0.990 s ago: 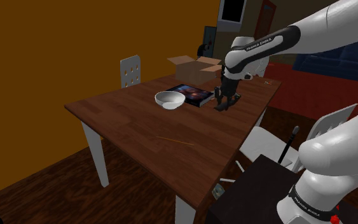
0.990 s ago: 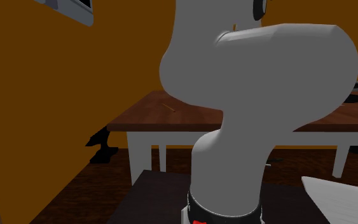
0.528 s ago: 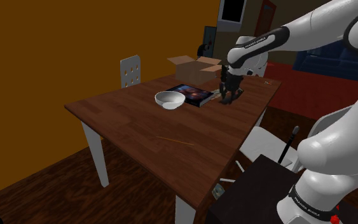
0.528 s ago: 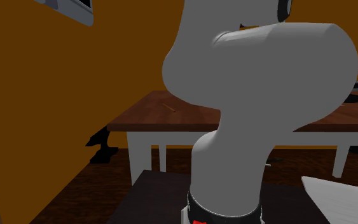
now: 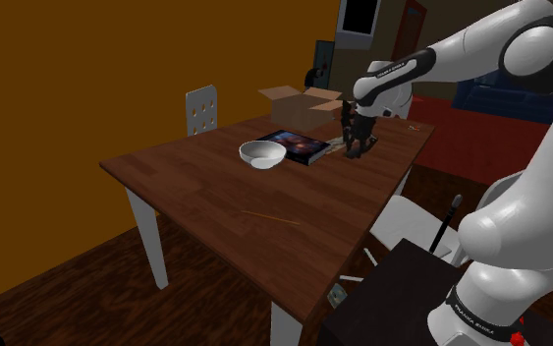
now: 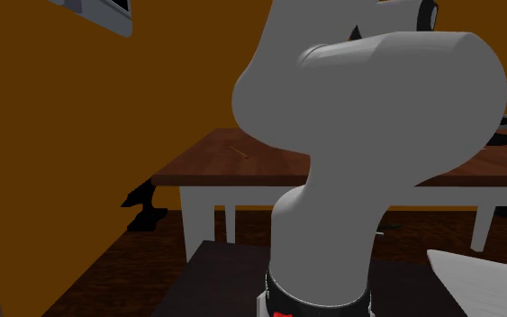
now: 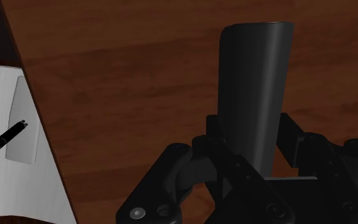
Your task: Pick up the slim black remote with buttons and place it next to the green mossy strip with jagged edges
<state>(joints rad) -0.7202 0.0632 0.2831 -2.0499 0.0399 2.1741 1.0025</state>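
The all-black two-finger gripper [image 5: 357, 145] clasps the slim black remote [image 7: 254, 95] over the brown wooden table's [image 5: 215, 192] far end. Most of the remote juts past the fingers, so a quick swing could twist it loose.

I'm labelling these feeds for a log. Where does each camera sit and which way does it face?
Shoulder view: beside and behind the dark stand, looking down across the brown wooden table; the white arm shows.
Second exterior view: low behind the stand, facing the table; the arm's base looms close.
Wrist view: on the hand, facing the tabletop; black jaws clasp the slim black remote.
Shared: all three show the table.
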